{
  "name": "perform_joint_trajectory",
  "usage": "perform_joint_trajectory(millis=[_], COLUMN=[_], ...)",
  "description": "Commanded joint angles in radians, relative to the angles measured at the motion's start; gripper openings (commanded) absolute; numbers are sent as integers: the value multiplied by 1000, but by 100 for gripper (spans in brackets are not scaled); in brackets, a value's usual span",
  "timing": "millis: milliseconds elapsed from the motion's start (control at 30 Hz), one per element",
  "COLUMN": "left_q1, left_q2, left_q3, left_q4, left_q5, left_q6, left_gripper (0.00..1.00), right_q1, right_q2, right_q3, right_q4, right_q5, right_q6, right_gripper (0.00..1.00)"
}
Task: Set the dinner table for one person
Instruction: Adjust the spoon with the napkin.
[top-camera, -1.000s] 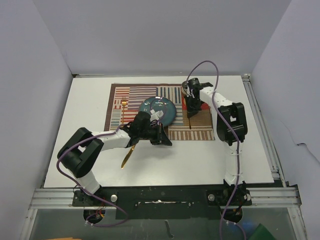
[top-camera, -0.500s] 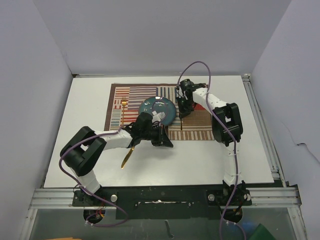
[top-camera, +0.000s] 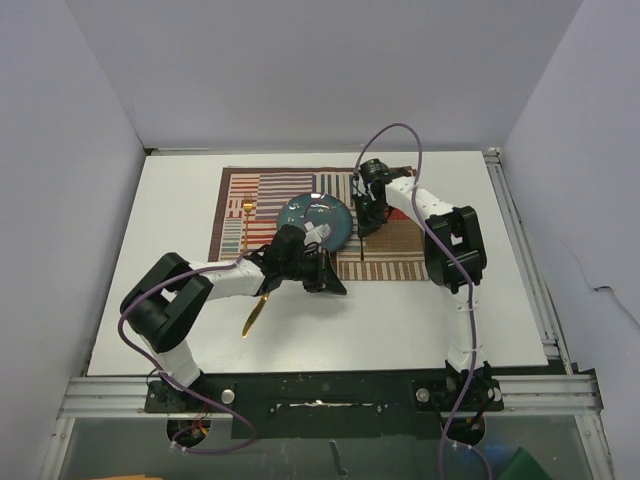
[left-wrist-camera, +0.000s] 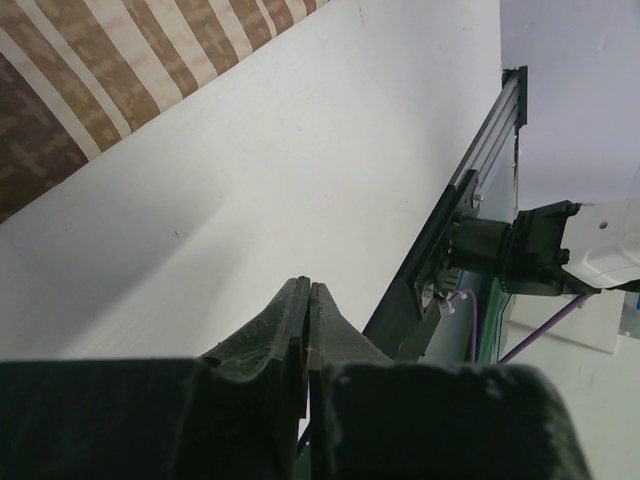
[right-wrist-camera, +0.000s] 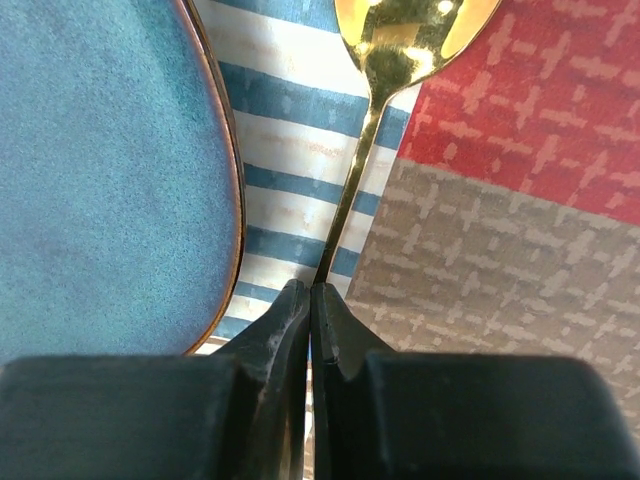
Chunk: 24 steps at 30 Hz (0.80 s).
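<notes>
Dinner table: the white top is seen stretching beneath both arms, with a striped placemat laid across its far middle.
Left arm: the elbow is raised over the near left of the table, and the forearm is stretched rightward and low towards the near edge of the placemat.
Left gripper: the fingers are pressed flat together with nothing seen between them; it is held above bare table just off the placemat's edge, near the blue plate.
Right arm: the elbow is held high at the right, and the forearm is reached back and leftward, with the wrist turned down over the placemat.
Right gripper: the fingers are closed on the middle of the gold spoon's handle.
Spoon: it is laid along the placemat just beside the plate's right rim, apart from it, the bowl pointed away from the fingers.
Gold fork: it is laid on the placemat, left of the plate.
Gold knife: it is laid aslant on bare table beside the left forearm, off the placemat.
</notes>
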Motion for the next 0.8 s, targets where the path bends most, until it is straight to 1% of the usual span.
perform_joint_trajectory(millis=[0,33,67,133,200,233,267,300,333,433,500,633,700,767], left_q1=[-5,-5,-5,-5,-3,-3,-2,-1,2,14,34,93,133,168], left_q2=[-23,-25,-26,-32,-41,-49,-59,-71,-84,-132,-179,-300,-365,-415], left_q3=[30,30,30,28,36,47,62,94,121,195,218,212,204,197], left_q4=[47,45,42,40,12,-21,-71,-128,-200,-385,-462,-529,-554,-588], left_q5=[-7,-8,-8,-10,-25,-44,-71,-107,-156,-325,-432,-520,-551,-612], left_q6=[-6,-6,-3,0,16,35,66,101,141,240,277,314,335,354], left_gripper=[0,0,0,0,0,0,0,10,13,14,14,12,11,12], right_q1=[9,9,13,20,28,33,36,41,46,70,98,158,197,257], right_q2=[-37,-43,-55,-82,-112,-131,-153,-176,-199,-285,-350,-480,-549,-587], right_q3=[-44,-51,-59,-75,-88,-96,-103,-110,-119,-165,-225,-379,-457,-529], right_q4=[20,23,28,36,41,44,47,49,49,50,58,94,123,160], right_q5=[12,16,23,42,62,77,97,106,114,143,172,214,201,155], right_q6=[12,11,7,3,1,2,1,2,2,11,23,61,84,109], right_gripper=[3,9,20,32,48,53,56,57,57,58,58,58,58,58])
